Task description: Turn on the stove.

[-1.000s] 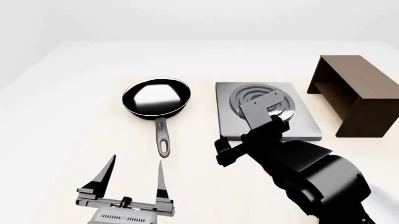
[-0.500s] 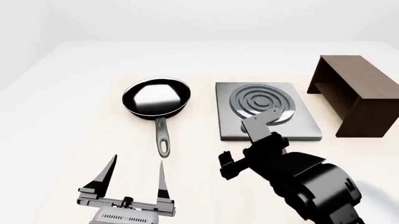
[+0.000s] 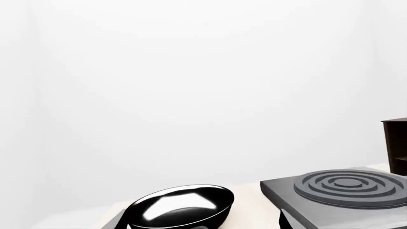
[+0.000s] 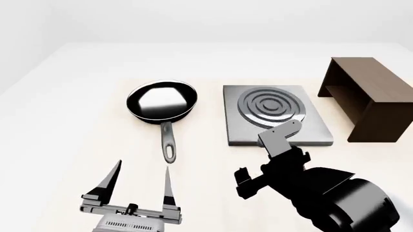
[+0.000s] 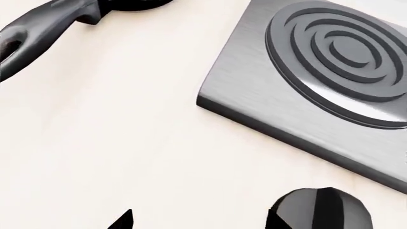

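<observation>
Where brushed-grey, the stove (image 5: 267,95) bears raised concentric rings.

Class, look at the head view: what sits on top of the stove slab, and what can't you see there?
On the stove only its raised burner rings show; no pot or pan. The right arm covers part of its near edge. The knob shows only in the right wrist view.

The flat square brushed dark-grey metal stove slab (image 4: 277,116) carries raised concentric charcoal burner rings (image 5: 346,50). At its 9 o'clock, the glossy black round frying pan (image 4: 161,102) shows a white reflection. At 3 o'clock stands the dark brown open wooden box (image 4: 368,96). The small black round knob (image 5: 320,209) lies on the pale cream tabletop (image 4: 77,121).
</observation>
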You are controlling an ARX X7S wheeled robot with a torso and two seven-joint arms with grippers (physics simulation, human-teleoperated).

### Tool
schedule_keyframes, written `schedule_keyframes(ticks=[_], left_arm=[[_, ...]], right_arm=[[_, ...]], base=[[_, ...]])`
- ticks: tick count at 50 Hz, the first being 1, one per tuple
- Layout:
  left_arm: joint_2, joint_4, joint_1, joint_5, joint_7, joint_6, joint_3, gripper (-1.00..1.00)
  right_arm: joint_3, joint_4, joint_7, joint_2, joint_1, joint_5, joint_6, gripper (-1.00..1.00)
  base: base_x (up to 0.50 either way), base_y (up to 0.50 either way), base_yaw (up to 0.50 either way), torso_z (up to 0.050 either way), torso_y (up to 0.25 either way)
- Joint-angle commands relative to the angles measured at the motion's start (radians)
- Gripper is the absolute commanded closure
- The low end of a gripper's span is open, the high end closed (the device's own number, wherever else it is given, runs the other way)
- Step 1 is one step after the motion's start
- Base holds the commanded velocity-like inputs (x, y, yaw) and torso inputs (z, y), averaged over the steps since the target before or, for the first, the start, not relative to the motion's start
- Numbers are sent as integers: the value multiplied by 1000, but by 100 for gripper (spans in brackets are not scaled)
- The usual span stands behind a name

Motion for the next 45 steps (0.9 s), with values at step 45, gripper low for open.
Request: schedule_keyframes(ticks=[45], left_arm=[[-15,-10,-13,-6,-14,-6,22,-100]], right_arm=[[-12,196,-49,53,-84,-49,-188,-100]], base=[[0,0,0,0,0]])
